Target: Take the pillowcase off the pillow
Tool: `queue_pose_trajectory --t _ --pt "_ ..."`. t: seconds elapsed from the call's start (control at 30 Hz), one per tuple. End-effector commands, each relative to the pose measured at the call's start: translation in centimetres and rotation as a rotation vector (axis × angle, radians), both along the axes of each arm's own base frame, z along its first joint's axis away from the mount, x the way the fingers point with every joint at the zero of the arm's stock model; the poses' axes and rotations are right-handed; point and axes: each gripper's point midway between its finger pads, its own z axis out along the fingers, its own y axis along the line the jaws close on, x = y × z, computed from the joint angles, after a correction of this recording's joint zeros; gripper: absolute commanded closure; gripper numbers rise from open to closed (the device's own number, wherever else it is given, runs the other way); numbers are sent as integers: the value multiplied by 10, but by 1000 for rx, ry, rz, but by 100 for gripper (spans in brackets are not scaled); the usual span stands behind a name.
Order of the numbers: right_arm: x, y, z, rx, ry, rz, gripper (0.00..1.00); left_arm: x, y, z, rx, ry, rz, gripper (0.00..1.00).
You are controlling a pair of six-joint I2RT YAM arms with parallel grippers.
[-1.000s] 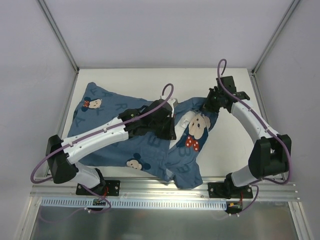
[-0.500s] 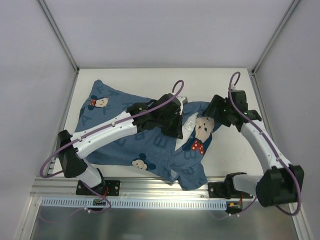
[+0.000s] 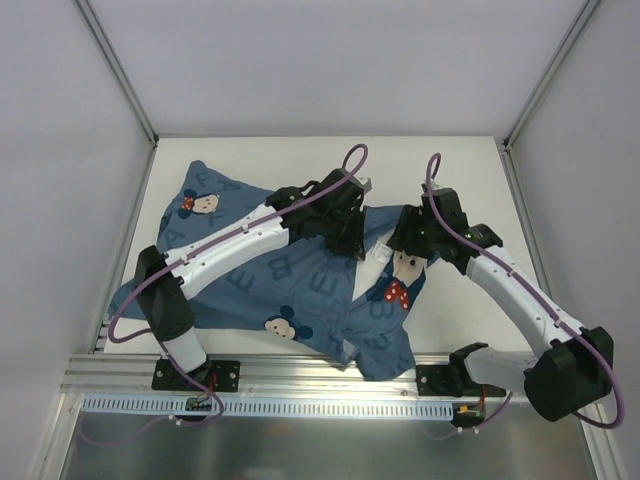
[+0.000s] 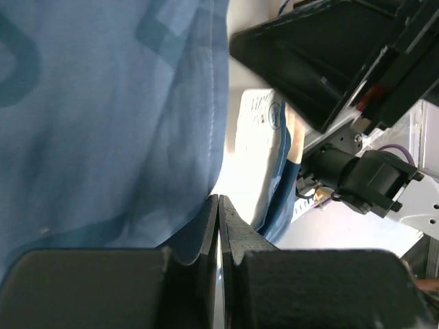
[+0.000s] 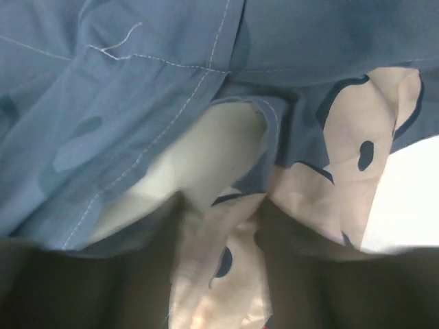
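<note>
The blue printed pillowcase (image 3: 260,270) lies across the table from the far left to the near centre. A sliver of the white pillow (image 3: 372,262) shows at its open end. My left gripper (image 3: 352,240) is at that opening. In the left wrist view it (image 4: 219,200) is shut, with nothing visible between its jaws, beside the pillowcase hem (image 4: 206,103) and the pillow's tagged end (image 4: 259,151). My right gripper (image 3: 408,240) is closing on a fold of the pillowcase with a mouse face (image 5: 219,267). The pillow (image 5: 199,151) bulges out just beyond it.
The white table (image 3: 450,170) is walled by grey panels, with metal posts at the back corners. A metal rail (image 3: 330,385) runs along the near edge by the arm bases. My right gripper's black body (image 4: 329,62) sits close in front of my left gripper.
My left gripper has moved toward the far right and pulled the pillowcase along. My right gripper swung out toward the right, then came back left, closing on the mouse-face fold.
</note>
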Motion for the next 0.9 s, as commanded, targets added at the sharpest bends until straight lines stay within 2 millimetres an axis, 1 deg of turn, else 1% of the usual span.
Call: queue_pose_trajectory --t 0.0,0.03,0.07,0.1,0.13,0.2,0.23,0.27,0.3,0.33,0.37,0.4,0.43,0.47,0.5,0.53,0.57,0.6,0.63,0.67,0.7,0.73,0.77,0.8,0.83,0.87 --pt "-9 -30 1 -39 -25 -99 58 -1 -8 20 -50 -12 -38 100" --pt "-11 -40 -3 -40 -19 -129 62 -1 -10 20 -52 -8 -46 100" --pt "-12 -46 5 -23 -49 -151 71 -1 -14 24 -68 -5 -57 100" --pt "-14 -51 5 -17 -56 -166 74 -2 -16 25 -72 0 -64 100" --pt "-15 -60 3 -15 -55 -193 79 -2 -18 23 -74 8 -69 100" --pt "-20 -68 4 -8 -70 -220 85 -4 -25 30 -97 14 -88 100" --pt "-24 -75 -5 -10 -52 -241 86 -4 -28 29 -96 19 -94 100" --pt "-26 -77 -8 5 -46 -257 86 -4 -34 36 -113 7 -104 100" --pt "-28 -78 -11 17 -39 -265 85 -6 -37 39 -115 2 -113 100" --pt "-31 -78 -12 39 -40 -270 83 -9 -42 35 -106 10 -124 100" --pt "-34 -74 -19 63 -31 -260 83 -9 -48 43 -121 -1 -133 100" --pt "-35 -73 -21 80 -28 -275 99 -10 -52 44 -123 -1 -139 100" --pt "-38 -75 -25 85 -28 -290 99 -12 -57 34 -97 18 -147 100" --pt "-39 -76 -25 90 -31 -300 99 -11 -63 41 -109 8 -153 99" --pt "-41 -78 -27 92 -31 -316 99 -9 -68 31 -86 15 -153 95" --pt "-44 -82 -27 97 -46 -332 99 -11 -71 35 -78 11 -159 90" --pt "-45 -84 -28 100 -53 -342 99 -9 -72 31 -58 12 -154 84" --pt "-46 -87 -27 108 -64 -361 99 -3 -75 17 -15 11 -140 75" --pt "-49 -88 -22 122 -95 -365 99 -4 -74 17 10 7 -137 68" --pt "-53 -89 -27 122 -97 -368 99 -3 -74 13 36 4 -135 57" --pt "-54 -90 -27 129 -110 -372 99 -3 -77 2 65 11 -140 52" --pt "-54 -89 -21 149 -146 -369 99 -6 -77 2 85 0 -151 48" --pt "-56 -87 -24 158 -144 -359 99 -7 -77 -3 109 -1 -155 43" --pt "-55 -85 -22 172 -157 -353 99 -7 -78 -17 153 5 -155 37" --pt "-56 -84 -19 182 -171 -344 99 -1 -76 -16 187 -34 -128 37" --pt "-56 -83 -19 186 -171 -339 99 -7 -68 -26 250 -17 -129 36"
